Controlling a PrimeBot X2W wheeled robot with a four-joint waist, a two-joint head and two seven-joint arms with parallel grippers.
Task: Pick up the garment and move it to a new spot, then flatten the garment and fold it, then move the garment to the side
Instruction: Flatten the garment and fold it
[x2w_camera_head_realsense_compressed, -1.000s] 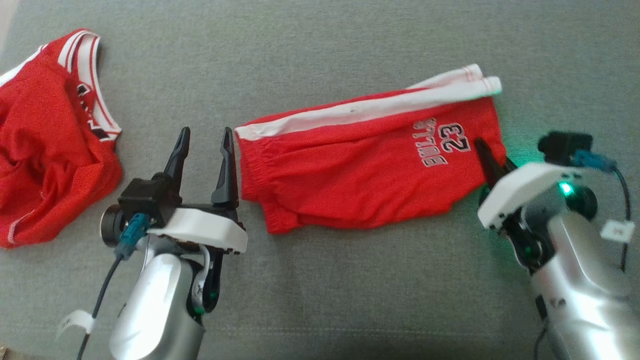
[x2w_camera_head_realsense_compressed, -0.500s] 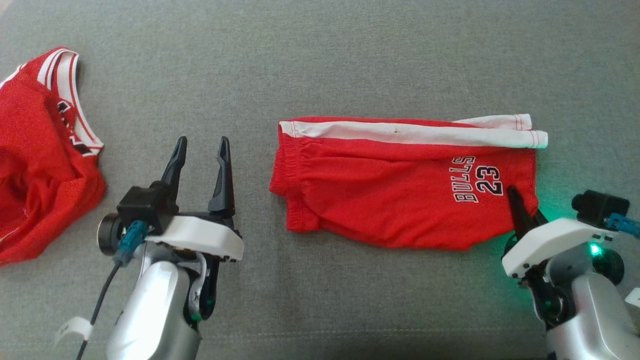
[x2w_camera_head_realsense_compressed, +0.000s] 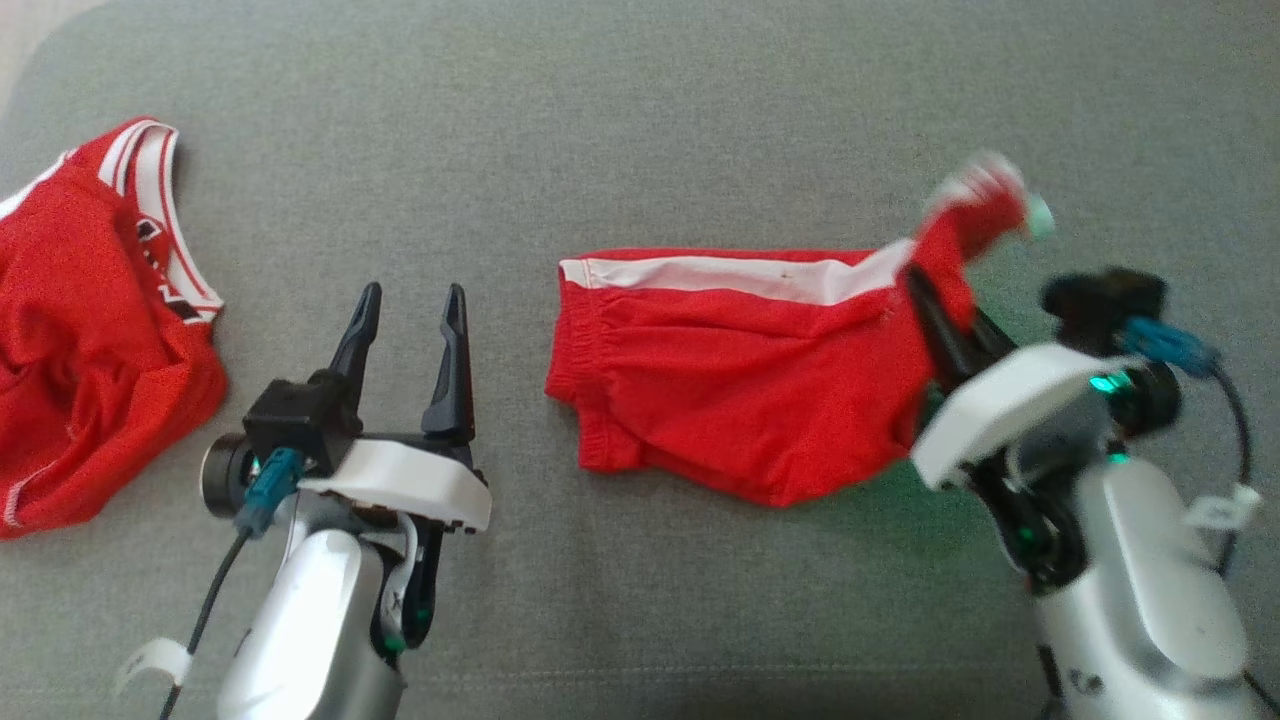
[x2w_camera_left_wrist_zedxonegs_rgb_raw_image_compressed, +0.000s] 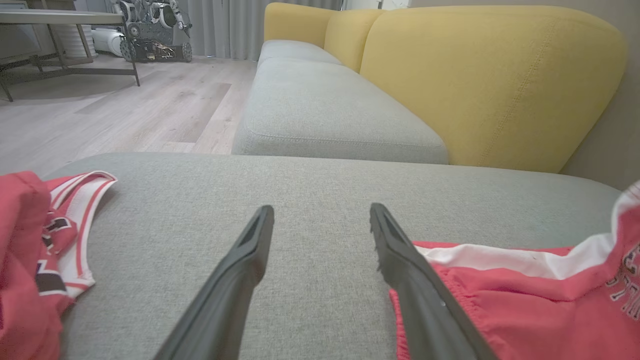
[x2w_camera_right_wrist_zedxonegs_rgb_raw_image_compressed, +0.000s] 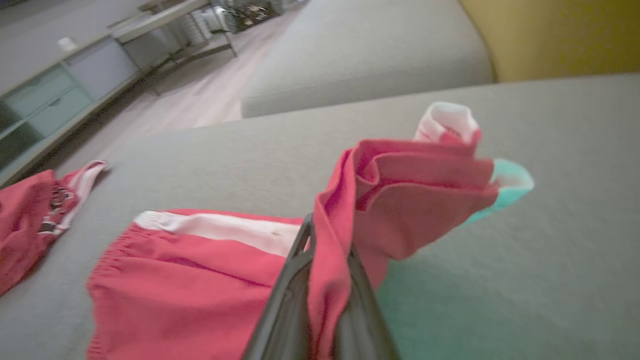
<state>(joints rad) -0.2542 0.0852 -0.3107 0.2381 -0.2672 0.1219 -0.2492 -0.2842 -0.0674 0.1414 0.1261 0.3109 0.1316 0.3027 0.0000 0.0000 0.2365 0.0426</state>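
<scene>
While the right gripper (x2w_camera_head_realsense_compressed: 940, 315) has its fingers pressed together on the leg end of the red shorts (x2w_camera_head_realsense_compressed: 740, 400), that end hangs lifted off the grey cushion (x2w_camera_head_realsense_compressed: 640, 120). It is bunched and blurred above the rest of the shorts. The right wrist view shows the cloth pinched between the two dark fingers (x2w_camera_right_wrist_zedxonegs_rgb_raw_image_compressed: 292, 280), with the white hem flopping past them. The waistband end of the shorts lies flat on the cushion. Just beside the waistband, on the side away from the lifted end, the left gripper (x2w_camera_head_realsense_compressed: 412, 300) hovers with its fingers spread and nothing between them. A red jersey (x2w_camera_head_realsense_compressed: 90, 330) lies crumpled well apart from the shorts, beyond that gripper.

By the look of it, this is the folding step: the shorts seem already doubled lengthwise, and the leg end is being brought over. The next move calls for carrying it across to the waistband, lining up the edges and letting go without dragging the lower layer. The idle gripper could pin the waistband.
</scene>
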